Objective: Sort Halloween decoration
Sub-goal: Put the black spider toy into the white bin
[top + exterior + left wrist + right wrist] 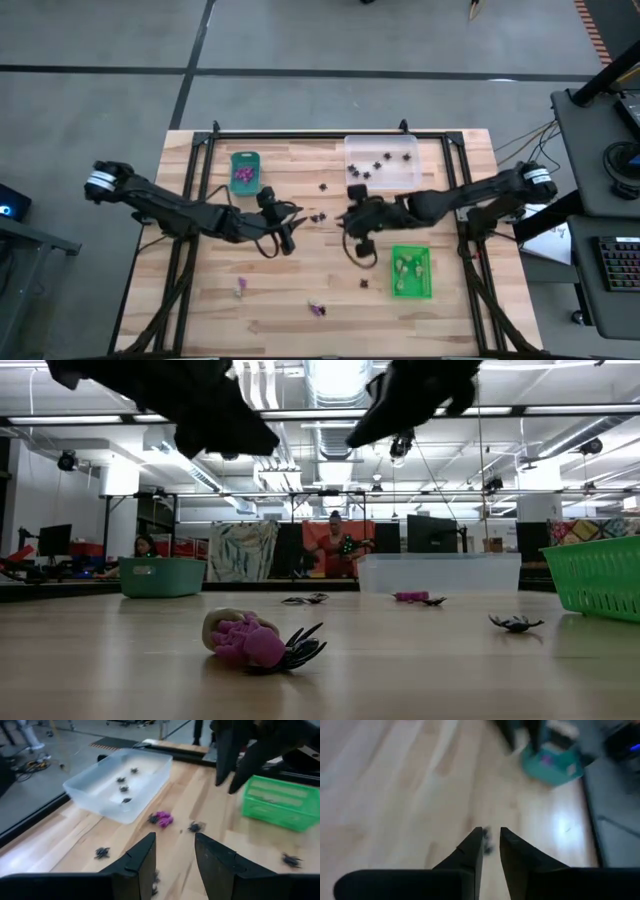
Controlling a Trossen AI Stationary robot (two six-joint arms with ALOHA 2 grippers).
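Black trinket (pixel 488 843) sits below the narrowed right hand (pixel 491 834).

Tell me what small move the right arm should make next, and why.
Probably lower the right end effector straight down toward the small black trinket showing just ahead of it. The low view has both arms well above the table, so it looks too high to grasp yet. The left end effector waits open nearby.

Both grippers (pixel 285 238) (pixel 358 243) crowd the table's (pixel 200 310) middle; trays line its far edge and right side. Scattered trinkets (pixel 317 308) dot the near edge; its left stands open.
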